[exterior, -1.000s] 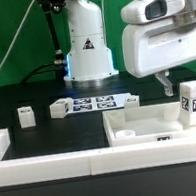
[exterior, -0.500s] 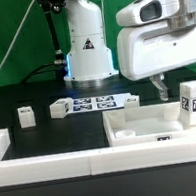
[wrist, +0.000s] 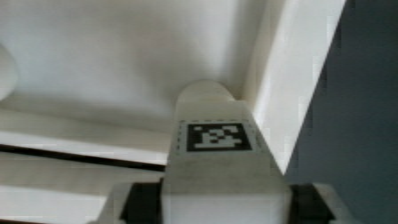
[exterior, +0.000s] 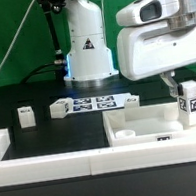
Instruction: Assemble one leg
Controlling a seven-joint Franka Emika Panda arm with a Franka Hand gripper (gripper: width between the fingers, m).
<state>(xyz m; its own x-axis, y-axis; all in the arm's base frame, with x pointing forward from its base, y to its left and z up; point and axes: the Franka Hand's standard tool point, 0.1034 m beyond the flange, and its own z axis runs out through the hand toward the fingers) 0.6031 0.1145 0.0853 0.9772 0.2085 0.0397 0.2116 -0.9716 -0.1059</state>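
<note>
- Gripper [wrist: 214,197]: you have it clamped on the leg [exterior: 193,101], upright, probably so that its end can seat.
- Leg: over the white panel [exterior: 114,125], at the exterior view's right rim.

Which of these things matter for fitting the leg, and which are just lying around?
In the job: the leg, between the fingers of the gripper; the white panel.
Lying about: loose peg; second loose peg; marker board.
</note>
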